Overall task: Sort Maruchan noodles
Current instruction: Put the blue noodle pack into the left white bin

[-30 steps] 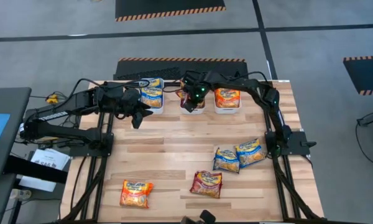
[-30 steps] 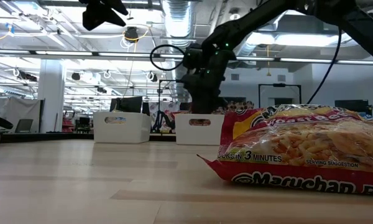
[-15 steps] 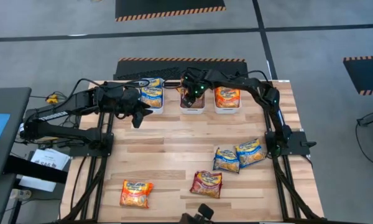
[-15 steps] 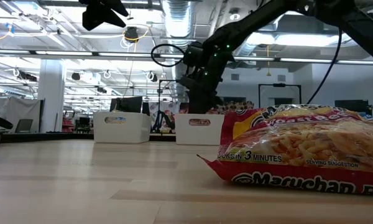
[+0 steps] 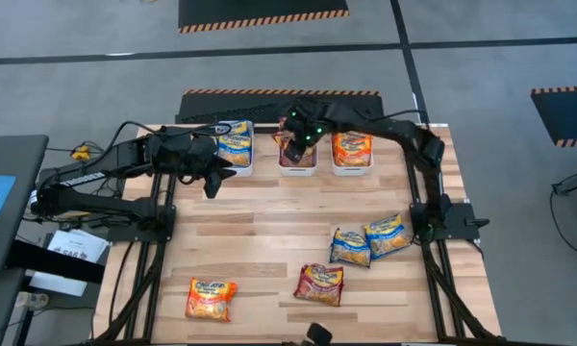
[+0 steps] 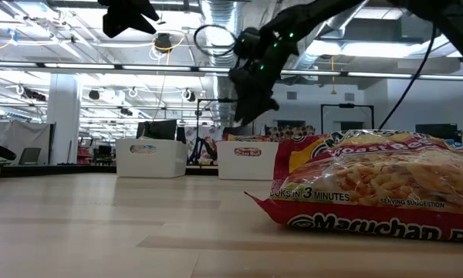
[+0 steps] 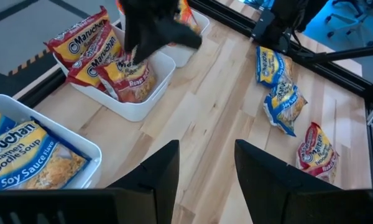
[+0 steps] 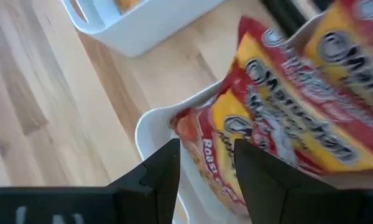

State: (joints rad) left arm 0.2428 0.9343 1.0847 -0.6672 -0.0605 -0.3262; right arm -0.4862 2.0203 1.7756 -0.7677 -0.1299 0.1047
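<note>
Right gripper [image 5: 294, 152] hangs over the middle white rectangular plastic bin [image 5: 297, 171] at the table's far edge, fingers parted and holding nothing. That bin holds glossy maroon Maruchan noodle packets [image 7: 115, 71]. Left gripper [image 5: 214, 183] hovers just near of the left white bin [image 5: 237, 169], which holds blue packets [image 5: 235, 146]; its fingers stand apart, empty. The right white bin [image 5: 351, 169] holds orange packets [image 5: 351, 149]. On the wooden table [image 5: 260, 240] lie two blue packets [image 5: 368, 238], one maroon packet [image 5: 318, 283] and one orange packet [image 5: 210, 297].
</note>
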